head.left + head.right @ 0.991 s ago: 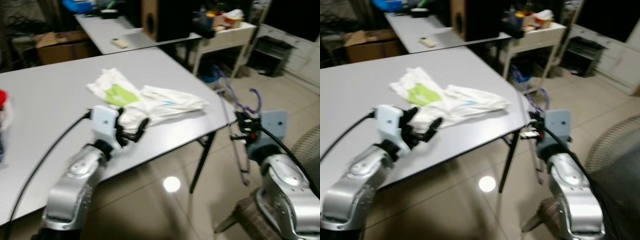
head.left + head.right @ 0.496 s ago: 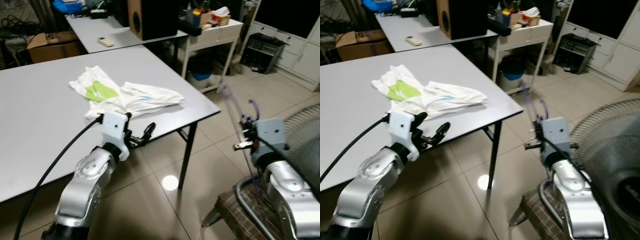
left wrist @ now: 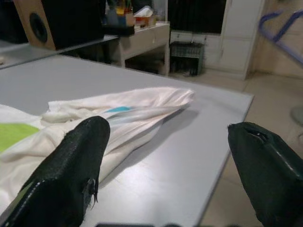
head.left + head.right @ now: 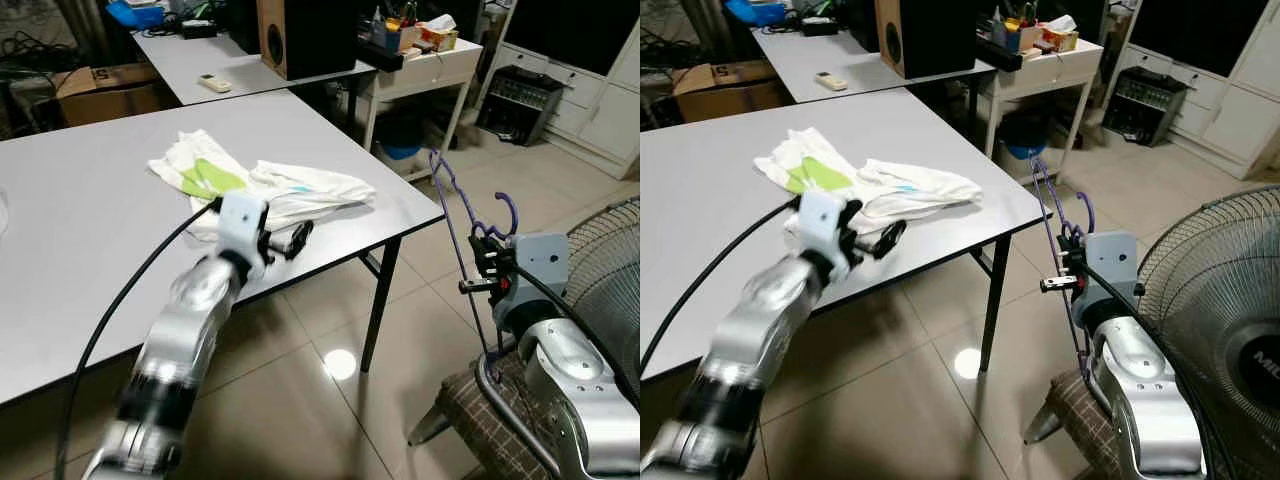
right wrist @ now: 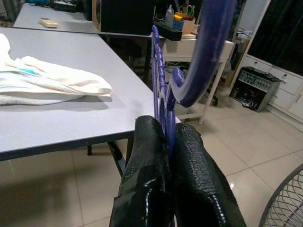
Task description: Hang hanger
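The right gripper [image 5: 170,156] was clamped on the purple hanger [image 4: 452,215], its two black fingers [image 5: 147,175] pressed together with the plastic squeezed between them just below the hook. The hanger stood roughly upright in the air off the near corner of the grey table [image 4: 90,220], apart from the table edge; its hook [image 4: 505,210] curved over the top of the gripper and its long arm [image 4: 1040,195] rose up and away towards the table. The lower part ran down beside the silver right forearm and was hard to follow against the floor.

The left gripper [image 4: 283,242] was held out over the table's near edge, jaws spread wide — the wrist view showed one finger [image 3: 71,165] on each side with bare tabletop between them, holding nothing. It hovered just beside the white garment [image 4: 290,190], which lay crumpled on the table with a green patch [image 4: 210,178] on its far part. Whether a fingertip touched the cloth could not be determined.

A floor fan [image 4: 1220,300] with a wire grille stood close by the right arm. A brown-checked cushion [image 4: 490,420] with a metal frame lay beneath that arm. Beyond the table stood a second table [image 4: 220,65] carrying a wooden speaker [image 4: 300,35] and a remote control [image 4: 213,84], a white desk [image 4: 430,65] cluttered with small items, and a cardboard box [image 4: 100,90].
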You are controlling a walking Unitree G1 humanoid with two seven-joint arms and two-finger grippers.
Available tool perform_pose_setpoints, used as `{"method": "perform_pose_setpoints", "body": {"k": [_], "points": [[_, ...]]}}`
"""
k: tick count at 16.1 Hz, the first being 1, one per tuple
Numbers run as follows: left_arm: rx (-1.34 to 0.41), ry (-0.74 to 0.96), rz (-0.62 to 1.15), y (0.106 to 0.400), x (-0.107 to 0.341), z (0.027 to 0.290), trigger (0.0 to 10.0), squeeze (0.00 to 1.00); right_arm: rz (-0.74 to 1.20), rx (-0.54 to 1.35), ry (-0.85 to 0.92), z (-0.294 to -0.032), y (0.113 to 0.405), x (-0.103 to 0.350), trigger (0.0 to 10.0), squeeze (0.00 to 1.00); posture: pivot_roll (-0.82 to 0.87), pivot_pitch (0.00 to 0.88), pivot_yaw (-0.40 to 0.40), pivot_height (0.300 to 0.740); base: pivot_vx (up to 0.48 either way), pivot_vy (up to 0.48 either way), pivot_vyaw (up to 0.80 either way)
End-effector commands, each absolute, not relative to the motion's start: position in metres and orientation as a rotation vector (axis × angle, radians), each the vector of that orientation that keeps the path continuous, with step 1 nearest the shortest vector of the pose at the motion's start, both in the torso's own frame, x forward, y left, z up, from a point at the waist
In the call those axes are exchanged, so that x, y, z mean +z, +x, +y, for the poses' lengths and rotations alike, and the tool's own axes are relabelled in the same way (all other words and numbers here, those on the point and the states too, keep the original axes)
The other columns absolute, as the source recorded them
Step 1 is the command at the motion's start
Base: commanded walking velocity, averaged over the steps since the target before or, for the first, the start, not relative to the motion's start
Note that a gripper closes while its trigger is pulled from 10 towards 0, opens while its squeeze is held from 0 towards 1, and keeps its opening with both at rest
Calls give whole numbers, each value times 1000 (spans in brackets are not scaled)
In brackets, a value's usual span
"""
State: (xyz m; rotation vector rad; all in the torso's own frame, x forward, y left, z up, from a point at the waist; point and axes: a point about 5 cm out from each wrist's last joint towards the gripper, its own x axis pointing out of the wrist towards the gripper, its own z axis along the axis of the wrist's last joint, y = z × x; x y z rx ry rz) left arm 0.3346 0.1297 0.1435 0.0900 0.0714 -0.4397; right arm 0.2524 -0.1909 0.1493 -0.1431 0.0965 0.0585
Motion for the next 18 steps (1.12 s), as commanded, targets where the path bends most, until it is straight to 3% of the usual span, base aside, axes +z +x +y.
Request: {"method": "perform_pose_setpoints", "body": {"k": [1,2,3,4,6,7,8,10,11,12,18], "points": [[-401,113,100,345,141,132,10000,1000,75,52,-145,-194,254,153,10000,0,-223,0,10,740,0,0,0],[-353,109,118,356,141,136,10000,965,71,55,-143,-192,255,153,10000,0,-219,0,9,740,0,0,0],[-328,101,130,364,140,138,10000,514,68,56,-145,-192,257,153,10000,0,-224,0,15,740,0,0,0],[-315,117,141,369,140,141,10000,0,65,56,-147,-191,257,154,10000,0,-230,0,20,740,0,0,0],[-248,205,163,380,138,149,10000,0,58,54,-147,-191,257,156,10000,0,-242,0,32,740,0,0,0],[-180,250,171,388,140,160,2980,0,54,53,-151,-189,256,158,10000,0,-256,0,44,740,0,0,0],[-171,238,183,392,143,163,1373,0,48,56,-147,-189,255,161,10000,0,-263,0,46,740,0,0,0],[-182,280,205,394,142,163,3216,0,50,55,-151,-190,254,160,10000,0,-257,0,44,740,0,0,0],[-163,278,209,395,143,166,8510,0,56,54,-146,-188,252,158,10000,0,-249,0,41,740,0,0,0],[-163,238,205,397,145,164,10000,0,65,57,-138,-186,250,156,10000,0,-250,0,41,740,0,0,0],[-155,237,205,397,142,166,10000,0,64,61,-113,-178,237,159,10000,0,-262,67,17,740,0,0,0]]}}
